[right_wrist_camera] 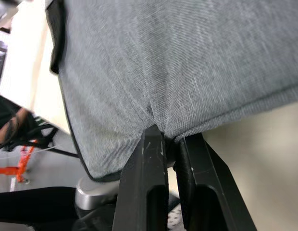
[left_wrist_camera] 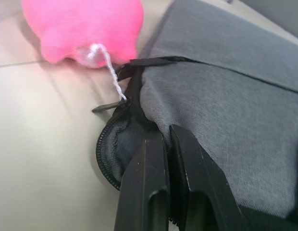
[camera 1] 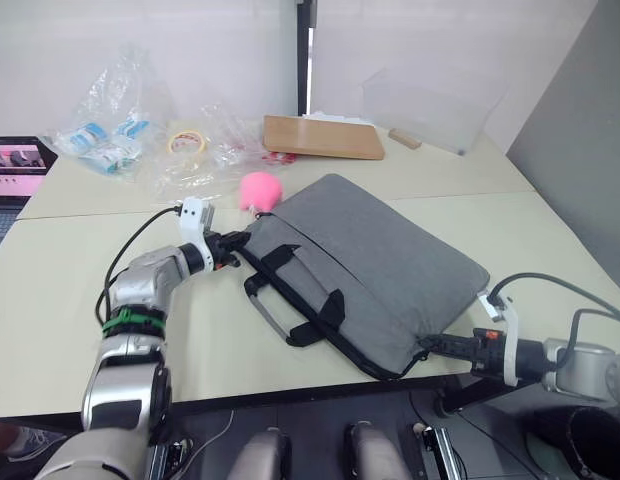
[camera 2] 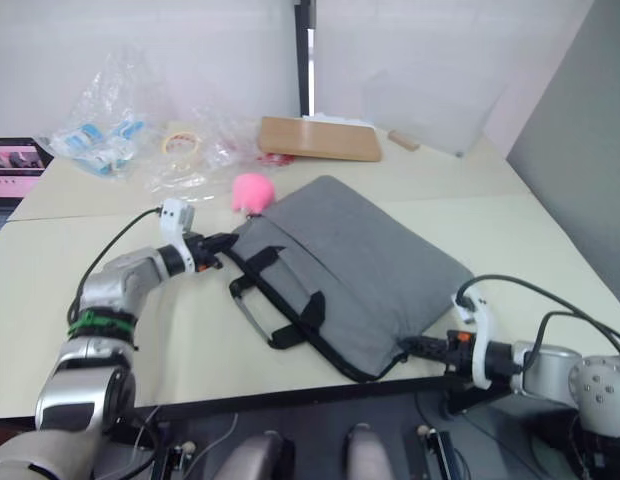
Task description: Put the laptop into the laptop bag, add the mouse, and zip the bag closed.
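The grey laptop bag (camera 1: 375,265) lies flat and slantwise on the table, its black strap handles (camera 1: 290,300) spread toward the near edge. My left gripper (camera 1: 233,248) is shut on the bag's fabric at the far left corner, beside the black zipper (left_wrist_camera: 106,159), which gapes open there. The zip pull (left_wrist_camera: 108,107) lies just past the fingers (left_wrist_camera: 146,163). My right gripper (camera 1: 430,345) is shut on the bag's near right corner (right_wrist_camera: 158,115), by the table's front edge. The mouse is out of view.
A pink plush toy (camera 1: 260,188) touches the bag's far left corner. Behind lie a wooden board (camera 1: 322,137), crumpled plastic bags (camera 1: 120,125), a tape roll (camera 1: 187,142) and a clear box (camera 1: 430,100). A lit-screen laptop (camera 1: 15,168) sits at the far left.
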